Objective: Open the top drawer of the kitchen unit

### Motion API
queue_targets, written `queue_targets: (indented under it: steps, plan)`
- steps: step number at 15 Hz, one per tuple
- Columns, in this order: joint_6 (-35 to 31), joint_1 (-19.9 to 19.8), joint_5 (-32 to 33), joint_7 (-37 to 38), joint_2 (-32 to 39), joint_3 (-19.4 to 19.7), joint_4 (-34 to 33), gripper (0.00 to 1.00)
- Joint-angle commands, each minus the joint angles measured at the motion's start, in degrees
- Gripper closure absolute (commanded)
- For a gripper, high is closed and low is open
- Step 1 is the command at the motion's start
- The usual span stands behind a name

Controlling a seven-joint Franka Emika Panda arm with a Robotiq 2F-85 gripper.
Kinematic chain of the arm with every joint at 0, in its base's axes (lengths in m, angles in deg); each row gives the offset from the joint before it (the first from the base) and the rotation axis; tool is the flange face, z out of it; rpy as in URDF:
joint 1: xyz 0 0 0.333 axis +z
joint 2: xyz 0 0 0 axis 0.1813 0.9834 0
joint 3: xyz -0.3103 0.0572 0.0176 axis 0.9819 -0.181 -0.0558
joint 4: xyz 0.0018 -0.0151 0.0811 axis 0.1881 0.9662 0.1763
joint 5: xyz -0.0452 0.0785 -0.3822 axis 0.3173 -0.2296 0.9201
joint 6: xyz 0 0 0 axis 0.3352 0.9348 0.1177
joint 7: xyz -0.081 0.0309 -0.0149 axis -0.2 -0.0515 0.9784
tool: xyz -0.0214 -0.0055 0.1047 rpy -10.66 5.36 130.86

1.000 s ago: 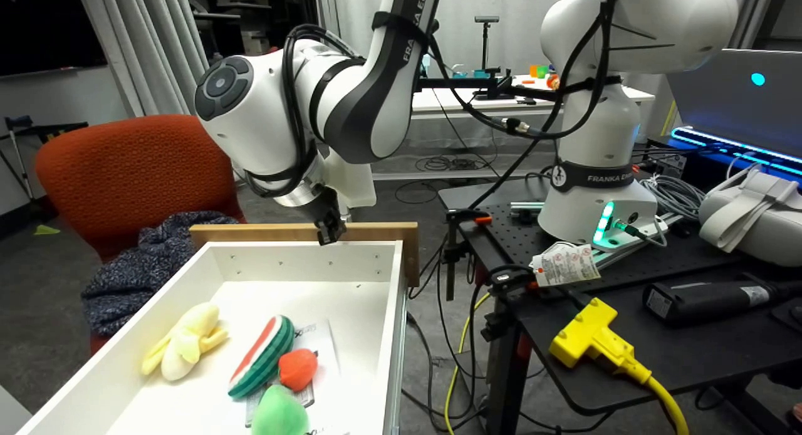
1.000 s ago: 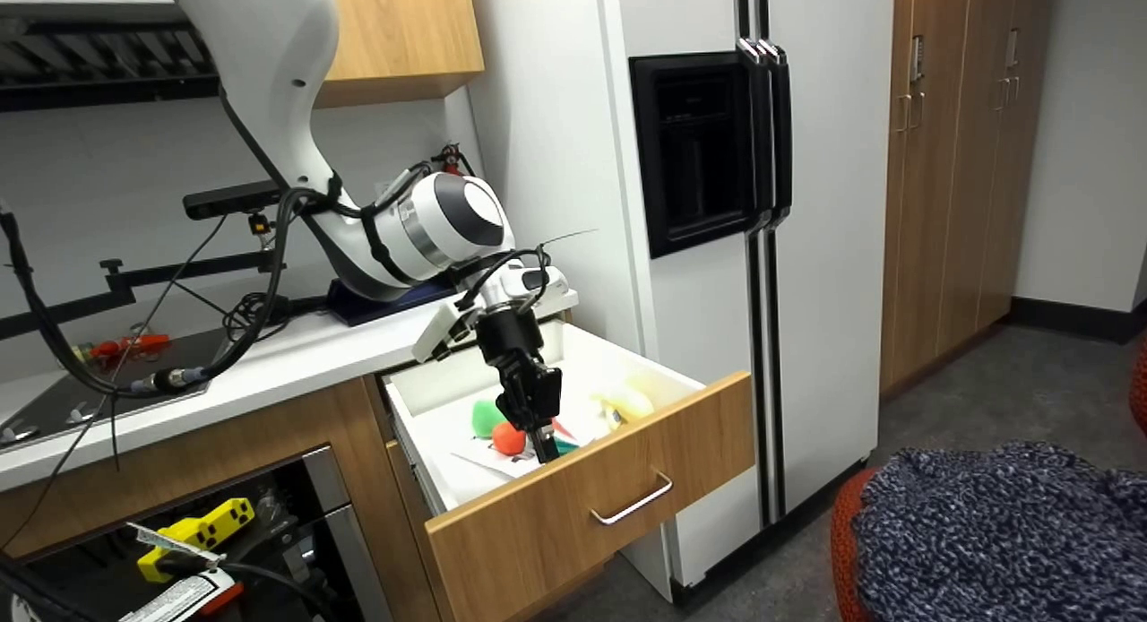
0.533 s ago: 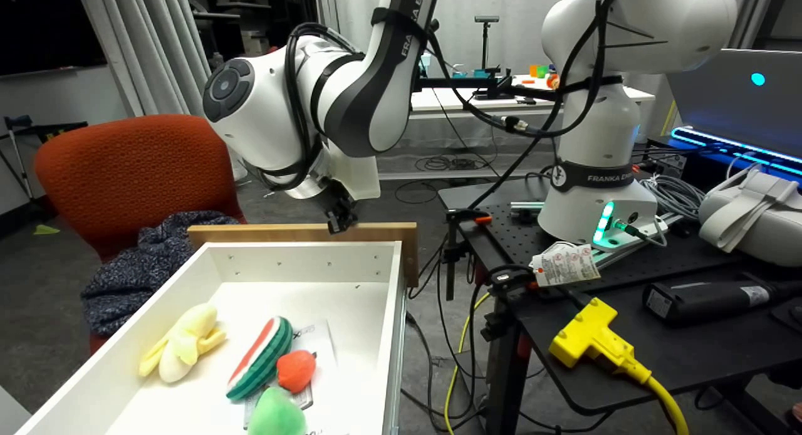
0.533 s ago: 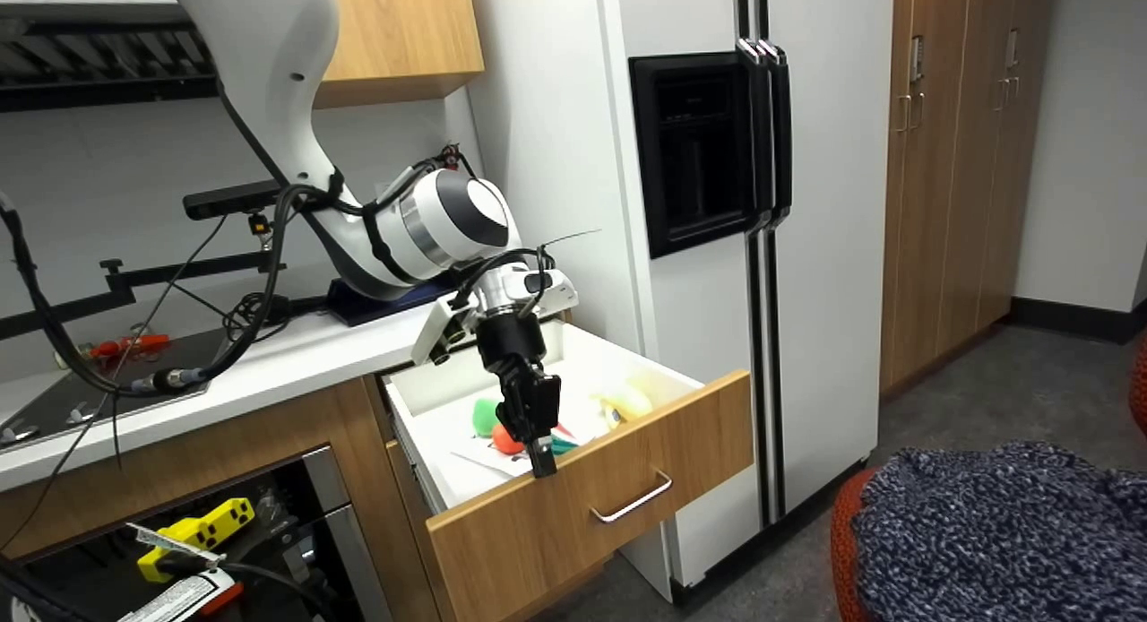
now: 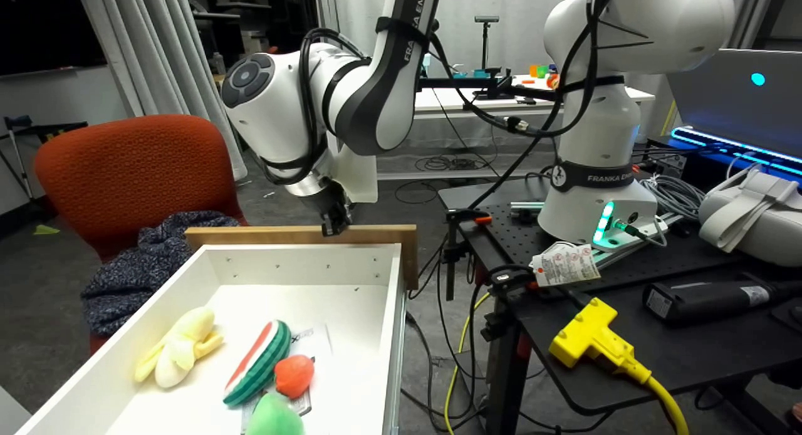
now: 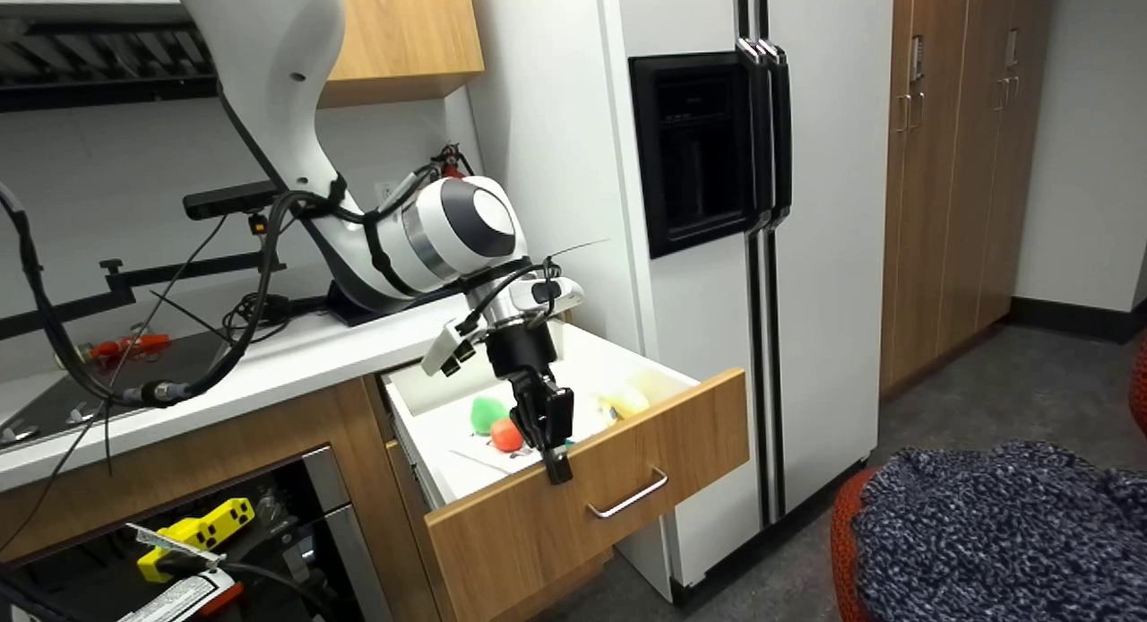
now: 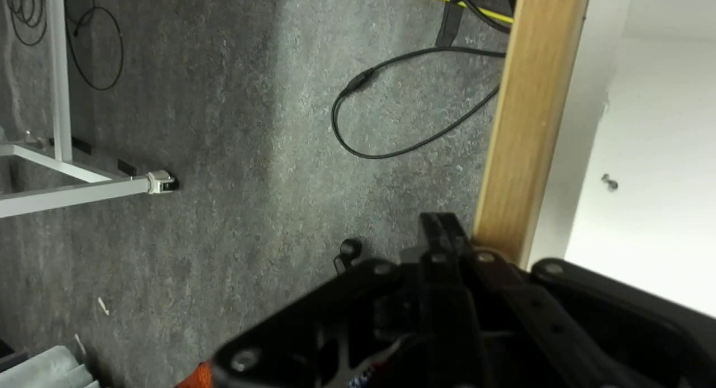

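One gripper [image 7: 446, 227] has its jaws together, seemingly on nothing, the front edge of the open drawer [image 6: 538, 537] just beneath them; contact cannot be told. The handle [image 6: 632, 501] lies further below, so the jaws are probably placed to open the drawer by its front edge, not grip.

From my end I count one top drawer [image 5: 307, 264]. Inside it I tally one toy banana [image 5: 180, 350], one toy watermelon slice [image 5: 258, 363], one red toy fruit [image 5: 294, 376] and one green toy fruit [image 5: 274, 416], plus printed paper [image 5: 315, 342] I can't number. On its outer face, one handle [image 6: 634, 499]; at its front, one gripper [image 6: 557, 467]; beyond its front, one orange chair [image 5: 135, 178]; beside the drawer, one fridge [image 6: 694, 322].
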State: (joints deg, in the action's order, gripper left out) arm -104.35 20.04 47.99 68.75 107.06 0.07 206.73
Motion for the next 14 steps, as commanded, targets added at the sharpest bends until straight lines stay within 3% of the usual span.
queue_targets:
  steps: [1, 2, 8, 10, 14]
  plan:
    - [-6.0, -0.5, 6.6, 5.9, -1.5, 0.6, 2.1, 1.00]
    - [-0.8, 0.3, 6.0, 3.5, -11.1, -0.5, 4.9, 1.00]
    - [5.1, -1.8, 8.5, 3.8, -23.3, -5.5, 5.9, 1.00]
    - [3.8, -2.8, 6.3, 2.5, -26.5, -7.3, 6.3, 1.00]
    - [-8.1, -4.2, -3.8, -3.1, -28.6, -8.6, 7.1, 1.00]
